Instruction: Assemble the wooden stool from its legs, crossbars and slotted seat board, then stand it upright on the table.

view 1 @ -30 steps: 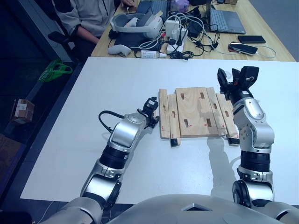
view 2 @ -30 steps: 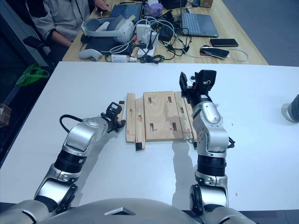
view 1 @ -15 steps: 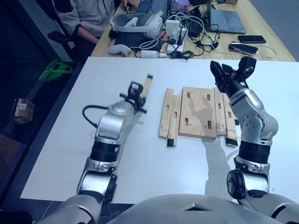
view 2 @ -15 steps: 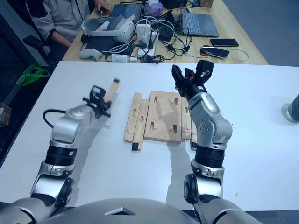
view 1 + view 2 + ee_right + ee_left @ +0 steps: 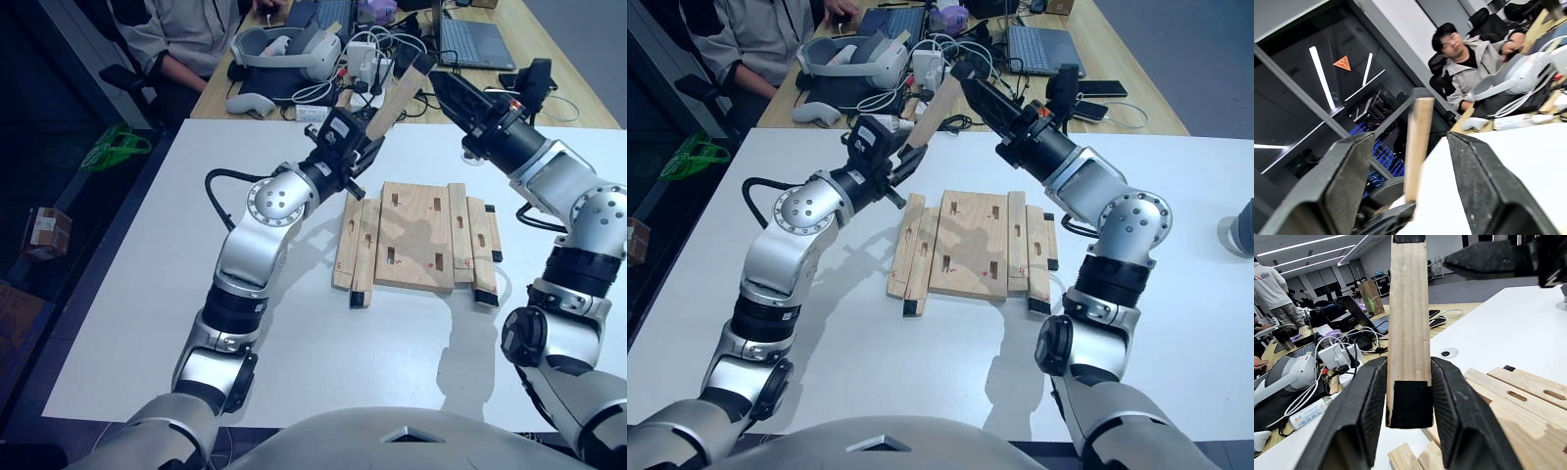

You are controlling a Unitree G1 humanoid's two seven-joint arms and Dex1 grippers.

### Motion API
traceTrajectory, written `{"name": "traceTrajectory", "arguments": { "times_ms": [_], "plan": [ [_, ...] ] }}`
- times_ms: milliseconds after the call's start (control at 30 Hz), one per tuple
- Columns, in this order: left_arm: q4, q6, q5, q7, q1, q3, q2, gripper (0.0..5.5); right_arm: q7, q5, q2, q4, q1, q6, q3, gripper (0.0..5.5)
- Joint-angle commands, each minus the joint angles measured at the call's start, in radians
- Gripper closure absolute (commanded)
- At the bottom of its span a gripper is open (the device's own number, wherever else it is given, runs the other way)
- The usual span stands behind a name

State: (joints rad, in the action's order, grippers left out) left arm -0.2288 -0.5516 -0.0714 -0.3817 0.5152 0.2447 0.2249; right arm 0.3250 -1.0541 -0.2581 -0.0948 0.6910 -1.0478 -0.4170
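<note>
Holding a stick up in the air, my left fingers pinch it near its low end, one finger pressed on each side. A black pad sits on that low end, right between my two fingers. The top end has a black bit too. The stick leans up and away from my left fingers, toward my right fingers.

My right fingers are about half open and hold nothing. They are up in the air as well, and their tips are just beside the top end of the stick. From my right wrist, the stick stands in the gap between the two spread fingers, a bit farther out than the tips. I cannot tell if a tip touches it.

Down below both sets of fingers, the board lies flat on the white counter, with its slots facing up. Two more sticks lie side by side against the board, on the side under my left fingers. A few other sticks lie flat along the board's other side, under my right fingers.
</note>
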Motion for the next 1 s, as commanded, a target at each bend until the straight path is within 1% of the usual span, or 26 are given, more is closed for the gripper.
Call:
{"name": "traceTrajectory", "arguments": {
  "times_ms": [33, 467, 633, 900, 1000],
  "plan": [
    [-0.01, 0.018, 0.011, -0.003, 0.003, 0.004, -0.005, 4.21, 0.027, 0.052, -0.036, -0.034, 0.031, 0.033, 0.035, 2.7],
    [-0.021, 0.024, 0.012, -0.024, -0.006, 0.042, -0.013, 4.21, 0.153, 0.079, -0.05, -0.069, 0.037, 0.044, 0.104, 2.7],
    [-0.029, 0.026, 0.012, -0.031, -0.014, 0.047, -0.01, 4.21, 0.16, 0.11, -0.042, -0.094, 0.044, 0.076, 0.106, 3.65],
    [-0.023, 0.033, 0.021, -0.038, -0.018, 0.054, 0.002, 4.21, 0.162, 0.119, -0.046, -0.127, 0.054, 0.115, 0.08, 4.93],
    [-0.012, 0.04, 0.033, -0.04, -0.015, 0.057, 0.006, 4.21, 0.168, 0.103, -0.048, -0.11, 0.043, 0.104, 0.075, 5.06]
  ]
}}
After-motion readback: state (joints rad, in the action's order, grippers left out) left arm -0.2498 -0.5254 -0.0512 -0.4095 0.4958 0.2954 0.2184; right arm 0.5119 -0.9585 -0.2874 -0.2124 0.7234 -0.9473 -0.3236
